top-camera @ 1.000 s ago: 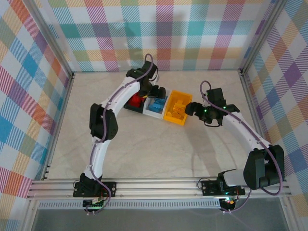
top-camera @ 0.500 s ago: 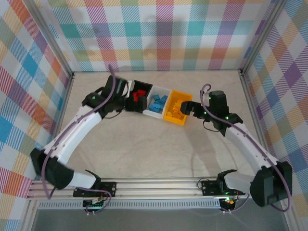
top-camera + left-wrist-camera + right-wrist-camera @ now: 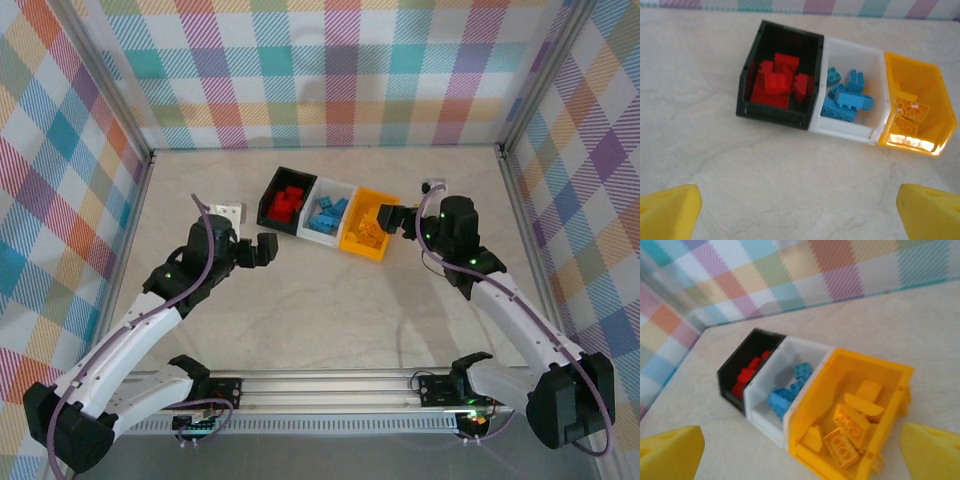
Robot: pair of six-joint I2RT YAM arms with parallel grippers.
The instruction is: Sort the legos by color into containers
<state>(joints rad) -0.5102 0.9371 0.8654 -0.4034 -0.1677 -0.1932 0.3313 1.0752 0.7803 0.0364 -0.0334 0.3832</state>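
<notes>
Across the table (image 3: 330,320) we saw no loose brick anywhere, so we judged the sorting to be finished or very nearly so.

The biggest change was in the left arm (image 3: 140,330). A second earlier it had been stretched over the black and white bins; by this moment it had swung back toward the near left of the table. The left gripper (image 3: 268,250) sat well apart from the bins with its jaws spread wide and nothing between them. From its own wrist view, bare table lay between the yellow fingertips (image 3: 670,210).

The right arm (image 3: 510,300) had shifted far less. The right gripper (image 3: 391,222) remained just beside the yellow bin's right wall, its jaws likewise fully parted and empty.

The three containers stood touching in a row toward the back of the table, unmoved: the black bin (image 3: 775,114) on the left, the white bin (image 3: 842,131) in the middle and the yellow bin (image 3: 940,120) on the right.

The red legos (image 3: 774,82) lay in the black bin, the blue legos (image 3: 847,99) in the white one and the yellow-orange legos (image 3: 850,427) in the yellow one, each colour kept to itself.
</notes>
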